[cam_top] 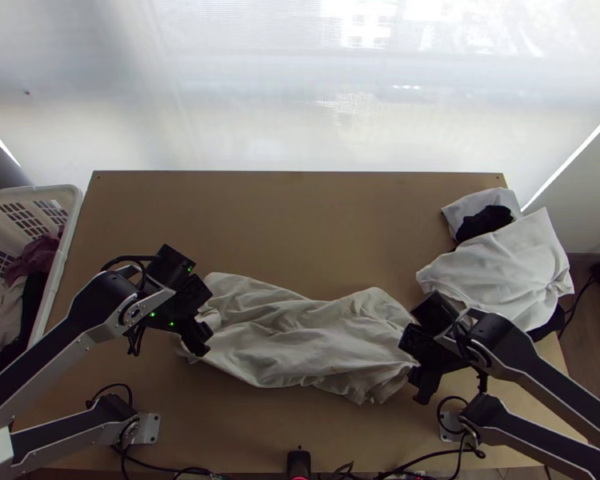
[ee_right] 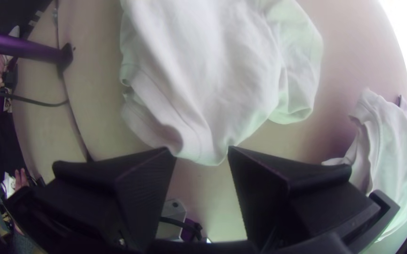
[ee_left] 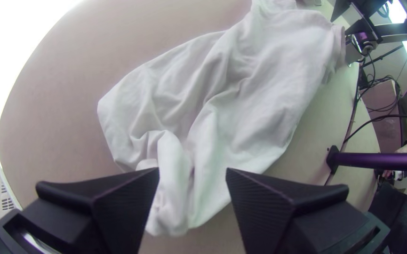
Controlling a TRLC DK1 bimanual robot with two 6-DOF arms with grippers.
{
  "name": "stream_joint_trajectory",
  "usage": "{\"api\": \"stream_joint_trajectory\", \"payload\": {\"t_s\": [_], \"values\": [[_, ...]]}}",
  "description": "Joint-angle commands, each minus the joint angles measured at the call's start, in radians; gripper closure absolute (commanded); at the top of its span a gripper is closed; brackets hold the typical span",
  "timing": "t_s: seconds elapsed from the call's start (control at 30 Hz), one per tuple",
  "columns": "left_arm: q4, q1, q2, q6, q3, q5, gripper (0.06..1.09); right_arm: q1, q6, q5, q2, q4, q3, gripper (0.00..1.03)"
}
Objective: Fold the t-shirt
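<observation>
The t-shirt (cam_top: 300, 336) lies rumpled across the tabletop (cam_top: 300, 216), probably light and limp, best pinched through both layers at its end edges. Left gripper (ee_left: 193, 175) and right gripper (ee_right: 201, 150) stand open there; their depth over the cloth is hard to judge.

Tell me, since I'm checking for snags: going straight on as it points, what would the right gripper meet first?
Probably the white shirt: one edge shows between the open fingertips of the right gripper, though how close it lies is unclear.
</observation>
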Motion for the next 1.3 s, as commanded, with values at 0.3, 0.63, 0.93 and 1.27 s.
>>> {"api": "stream_joint_trajectory", "payload": {"t_s": [0.3, 0.63, 0.93, 1.27], "values": [[0.0, 0.196, -0.02, 0.01, 0.103, 0.006, 0.11, -0.252, 0.038, -0.023, 0.116, -0.036, 0.228, 0.16], [0.065, 0.225, 0.0, 0.013, 0.029, 0.023, 0.11, -0.235, 0.119, -0.054, 0.346, 0.15, 0.218, 0.12], [0.088, 0.247, -0.014, 0.021, -0.017, 0.021, 0.11, -0.223, 0.139, -0.054, 0.491, 0.236, 0.192, 0.12], [0.103, 0.256, -0.046, 0.021, -0.057, 0.021, 0.11, -0.146, 0.173, -0.052, 0.489, 0.248, 0.106, 0.13]]}}
